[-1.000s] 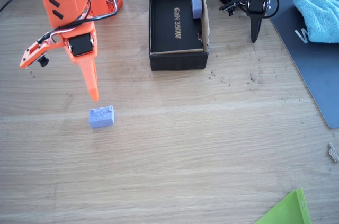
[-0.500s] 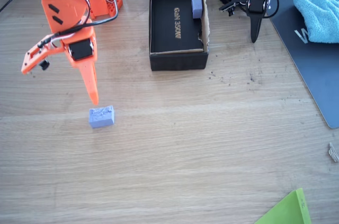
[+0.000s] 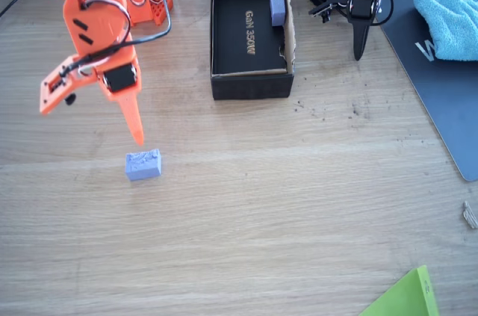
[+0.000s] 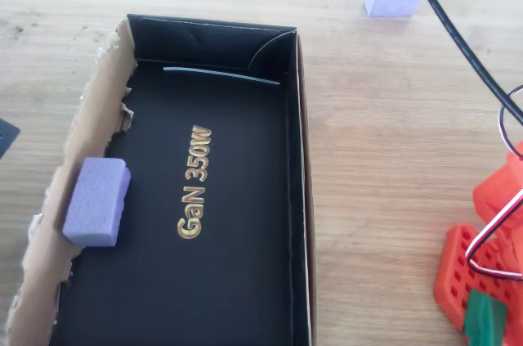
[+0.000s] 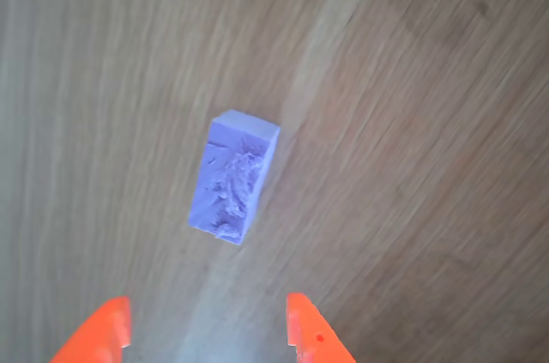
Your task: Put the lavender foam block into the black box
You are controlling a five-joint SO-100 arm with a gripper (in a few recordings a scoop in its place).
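I have the orange plastic two-fingered hand [image 5: 206, 329] hanging above the small brick-shaped lavender foam block [image 3: 143, 165], its fingers spread apart with nothing between them. In the wrist view the two orange fingertips [image 5: 101, 329] sit at the bottom edge and the block lies ahead of the gap, so I judge this as lining up for a grasp, not yet a descent. The block rests alone on the pale wooden table [image 3: 299, 211], well apart from the long rectangular black cardboard box [image 3: 250, 81], which leaves open room around it for the fingers to come down either side.

The block lies with its rough, pitted face upward and its smooth sides outward; I would close on those smooth long sides, since foam gives and the pitted face looks crumbly. In the wrist view it sits slightly skewed to the gap, so I reckon a small wrist turn is needed.

The box stands open-topped, gold "GaN 350W" lettering on its matte floor, one wall torn to raw brown card. A smoother lavender foam block [image 4: 96, 201] already lies inside against that torn wall.
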